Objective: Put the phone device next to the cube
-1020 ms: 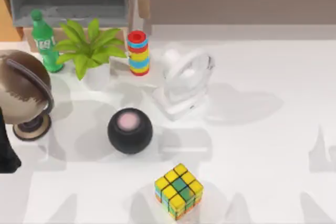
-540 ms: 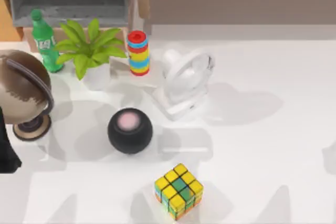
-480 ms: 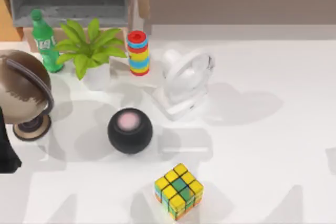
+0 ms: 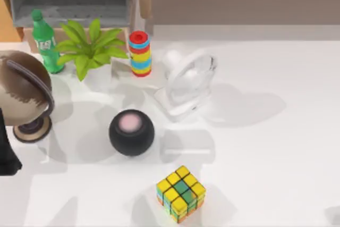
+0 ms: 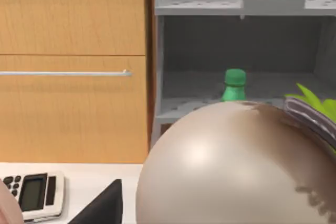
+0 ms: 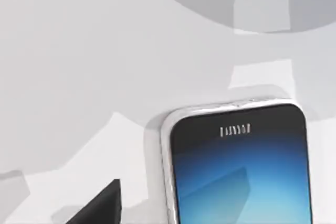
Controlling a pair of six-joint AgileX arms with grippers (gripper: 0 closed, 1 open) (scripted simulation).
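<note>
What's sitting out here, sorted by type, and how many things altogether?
Toys: 2, the cube and ring stack
Electronics: 4, phone, black sphere, calculator, white fan
Bottle: 1
Plant: 1
Globe: 1
Total: 9

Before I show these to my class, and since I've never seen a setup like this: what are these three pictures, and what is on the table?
They come from a simulated two-armed AgileX robot at a white table.

The top view looks down at a slant. It shows the cube near the front, a black sphere with a pink top, a white fan, a stack of coloured rings, a potted plant, a green bottle and a brown globe.

The left wrist view comes from a camera on the left arm, close in front of the globe, with a calculator nearby.

The right wrist view looks down on the phone device, lying flat on the table. Nothing appears to be held.
</note>
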